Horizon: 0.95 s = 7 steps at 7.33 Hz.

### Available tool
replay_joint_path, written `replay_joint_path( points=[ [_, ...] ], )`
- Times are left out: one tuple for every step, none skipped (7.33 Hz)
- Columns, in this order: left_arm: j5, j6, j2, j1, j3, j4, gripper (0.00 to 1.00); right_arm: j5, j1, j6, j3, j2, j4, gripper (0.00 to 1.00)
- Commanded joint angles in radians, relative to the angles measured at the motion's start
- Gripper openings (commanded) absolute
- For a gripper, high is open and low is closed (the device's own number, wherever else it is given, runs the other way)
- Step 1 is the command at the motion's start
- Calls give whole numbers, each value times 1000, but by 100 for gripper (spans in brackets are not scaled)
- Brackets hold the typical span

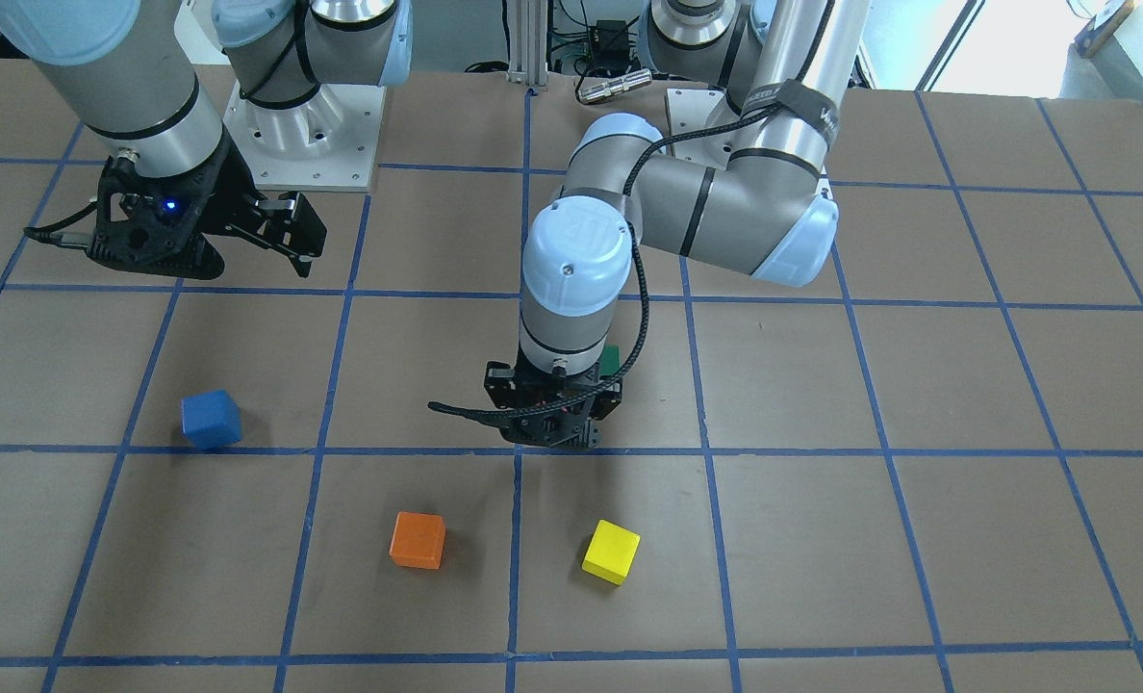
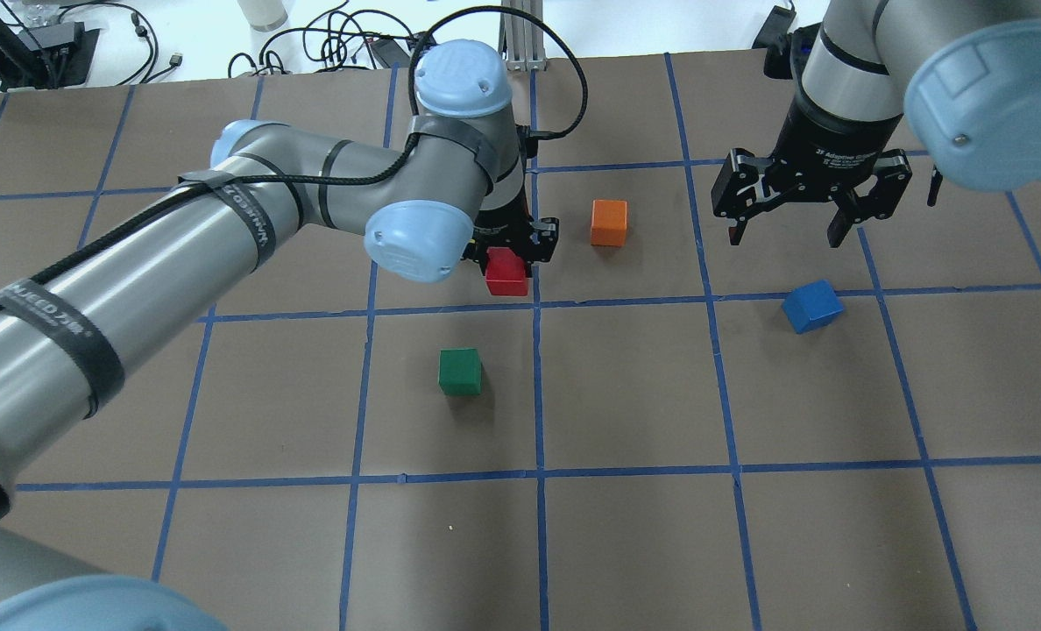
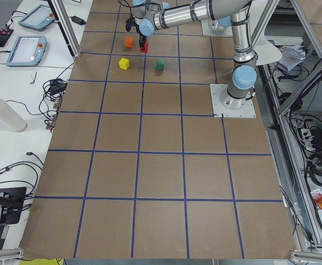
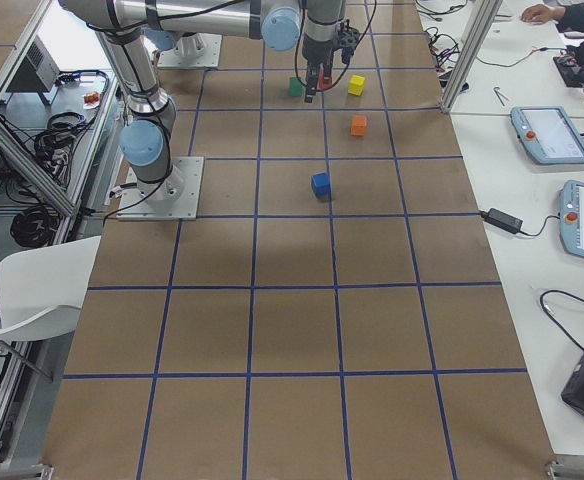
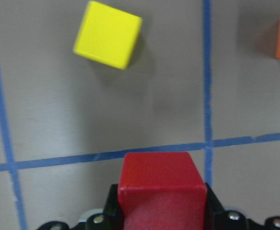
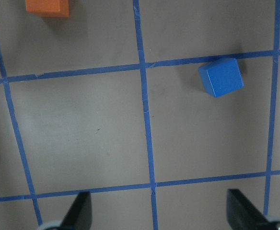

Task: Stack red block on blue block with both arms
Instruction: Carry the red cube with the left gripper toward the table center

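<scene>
See left gripper (image 1: 548,431) pointing straight down near mid surface (image 2: 626,526), clamped on the red block (image 2: 506,272). From the left wrist cam, see that block gripped on both sides by the black fingers, top face toward the lens. It's raised off the surface. Hidden under the arm in the front view.

Find the blue block (image 2: 812,306) well apart from the red one, toward the robot's right, flat on the surface. Turned askew to the tape grid, one edge right at a blue tape line. Nothing on top of it, nothing touching it.

See right gripper (image 2: 785,226) hanging above the surface w/ fingers spread wide, holding nothing. Near the blue block but not over it: in the right wrist cam the block shows up off to the upper right, not btw the two fingertips.

Also spot an orange block (image 2: 609,222) just beside the left gripper on the robot's right, a green block (image 2: 460,370) nearer the robot than the red one, and a yellow block (image 1: 611,551) on the far side, next to the orange. All three flat on the surface, apart from each other.
</scene>
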Motion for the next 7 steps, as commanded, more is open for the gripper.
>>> replay_joint_path(
  points=[
    [3, -19, -69, -25, 5, 58, 0, -1, -2, -1, 0, 1, -1, 100],
    [3, -17, -88, -25, -3, 104, 7, 0, -3, -1, 0, 1, -2, 100],
    [2, -16, -118, -25, -10, 117, 38, 0, -4, -1, 0, 1, -2, 100],
    [0, 2, -124, -25, -7, 147, 99, -1, -4, -1, 0, 1, -2, 100],
    [-1, 6, -99, -18, 5, 140, 100, -1, -4, -2, 0, 1, -2, 100],
    [-1, 12, -73, 8, 6, 132, 100, -3, -4, 1, -1, -2, 2, 100],
    [-7, 62, -16, 48, 11, 66, 100, -4, -4, -4, -8, -2, 7, 100]
  ],
)
